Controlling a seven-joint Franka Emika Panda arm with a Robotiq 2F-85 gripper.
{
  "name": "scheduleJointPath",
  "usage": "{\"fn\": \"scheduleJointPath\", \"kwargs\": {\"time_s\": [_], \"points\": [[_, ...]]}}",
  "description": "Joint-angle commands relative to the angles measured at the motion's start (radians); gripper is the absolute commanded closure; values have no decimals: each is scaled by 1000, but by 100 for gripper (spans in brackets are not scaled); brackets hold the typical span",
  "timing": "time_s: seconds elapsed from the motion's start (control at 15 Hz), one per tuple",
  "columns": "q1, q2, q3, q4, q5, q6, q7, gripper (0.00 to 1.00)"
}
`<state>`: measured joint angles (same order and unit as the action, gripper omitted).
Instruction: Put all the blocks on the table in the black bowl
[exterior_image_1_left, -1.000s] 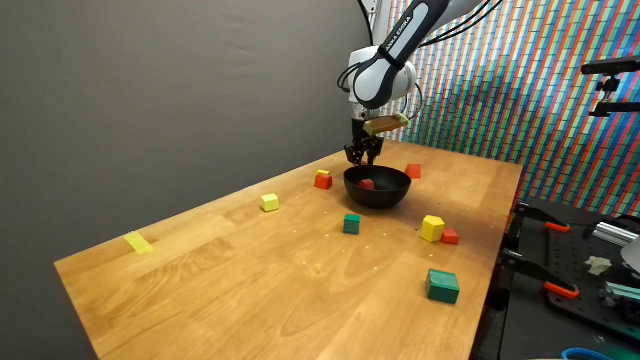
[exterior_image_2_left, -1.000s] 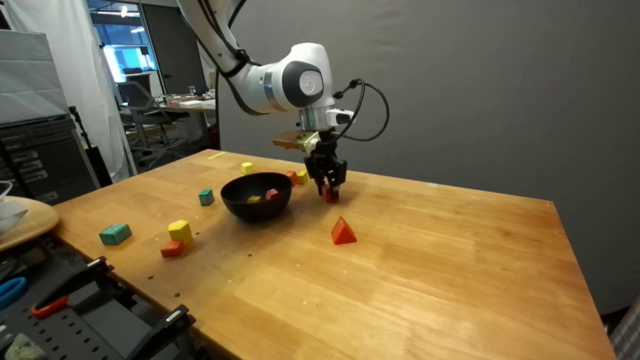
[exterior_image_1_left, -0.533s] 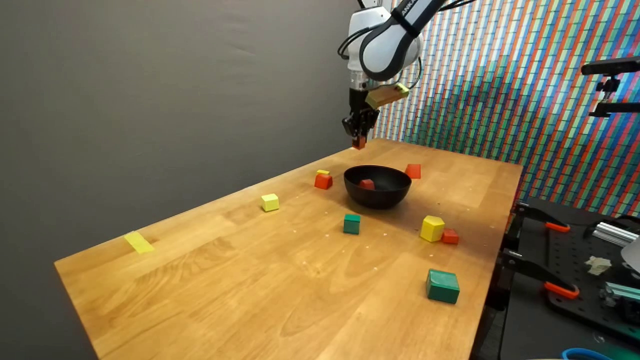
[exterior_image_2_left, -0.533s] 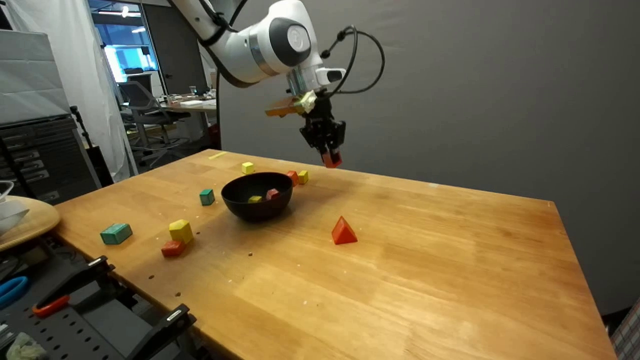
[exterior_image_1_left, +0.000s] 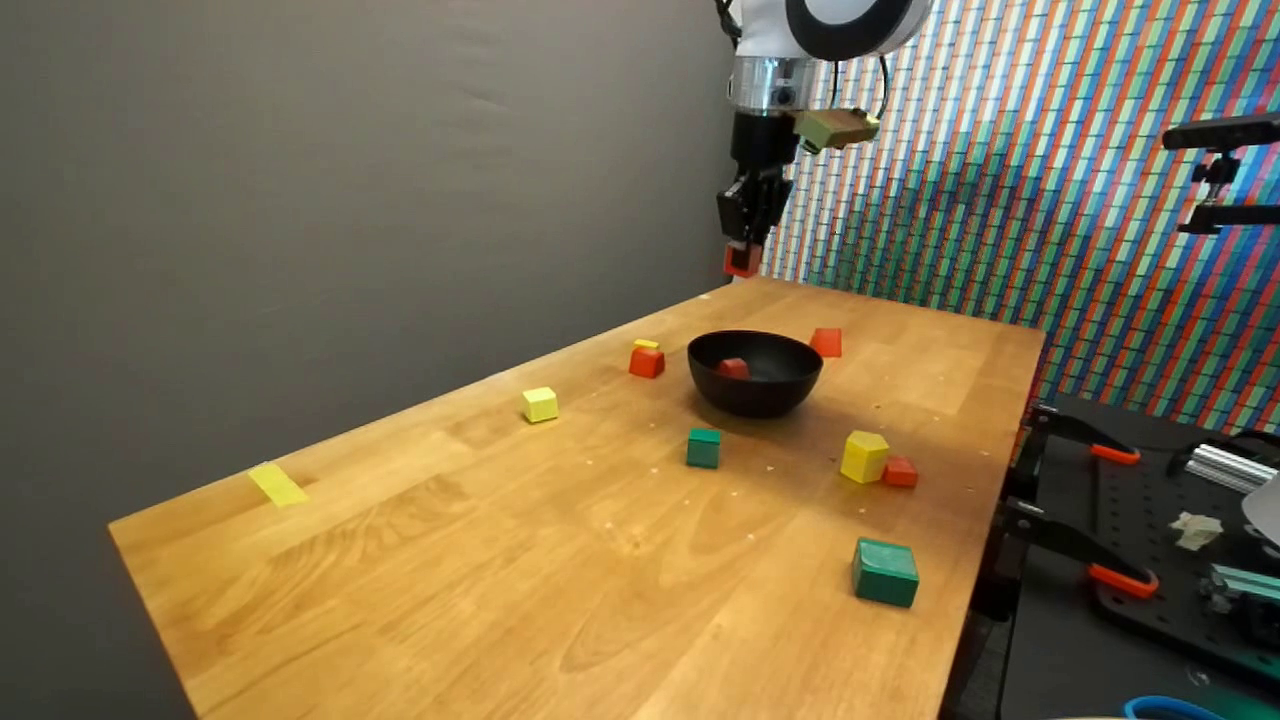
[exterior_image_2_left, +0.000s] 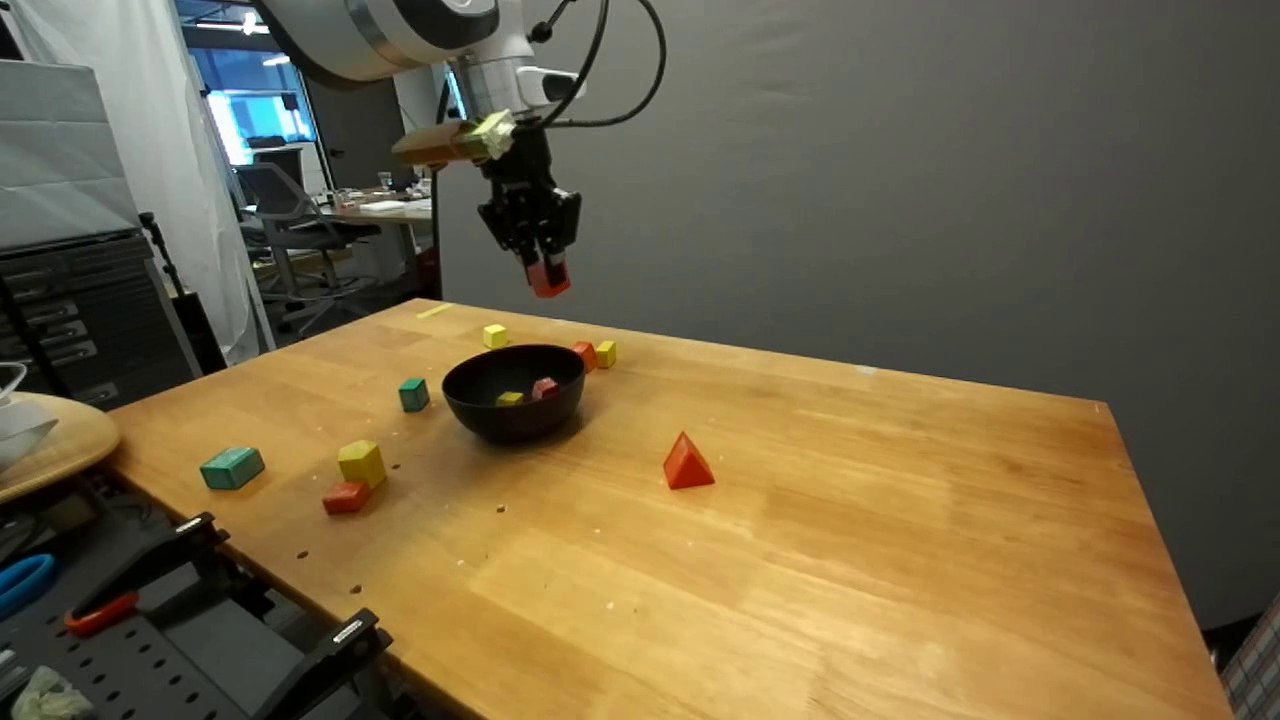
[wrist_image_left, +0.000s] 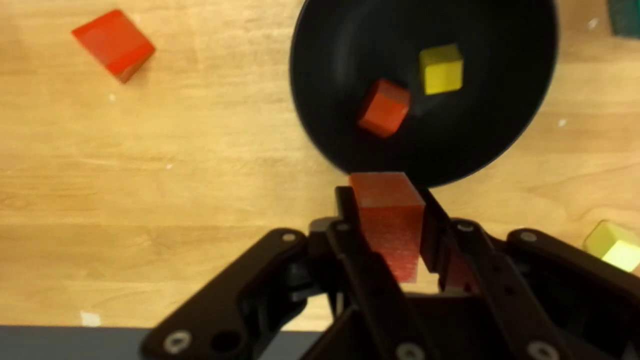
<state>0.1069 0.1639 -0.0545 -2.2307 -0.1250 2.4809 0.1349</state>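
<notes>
Red block (wrist_image_left: 391, 225) clamped by end effector (exterior_image_2_left: 546, 270) above surface (exterior_image_2_left: 850, 500); yellow block (wrist_image_left: 442, 75), another red block (wrist_image_left: 386, 110) contained in bowl (exterior_image_2_left: 512, 422)

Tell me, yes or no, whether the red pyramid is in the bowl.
No: in an exterior view the pyramid stands on the table, apart from the bowl.

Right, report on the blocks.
End effector shut on red block, off the table. Black bowl holds another red block, one yellow block. Nothing seen in the way.
</notes>
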Motion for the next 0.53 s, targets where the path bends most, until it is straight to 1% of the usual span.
{"fn": "scheduleJointPath", "kwargs": {"time_s": [0.0, 0.13, 0.2, 0.27, 0.33, 0.4, 0.47], "points": [[-38, -66, 57, -94, 133, -40, -93, 84], [-40, -40, 60, -106, 161, -35, -87, 84], [-40, -21, 57, -110, 154, -19, -64, 84], [-42, -8, 57, -112, 158, -10, -67, 85], [-41, 5, 54, -115, 146, 19, -49, 44], [-42, 15, 54, -114, 150, 30, -41, 43], [-43, 20, 53, -114, 145, 35, -36, 37]]}}
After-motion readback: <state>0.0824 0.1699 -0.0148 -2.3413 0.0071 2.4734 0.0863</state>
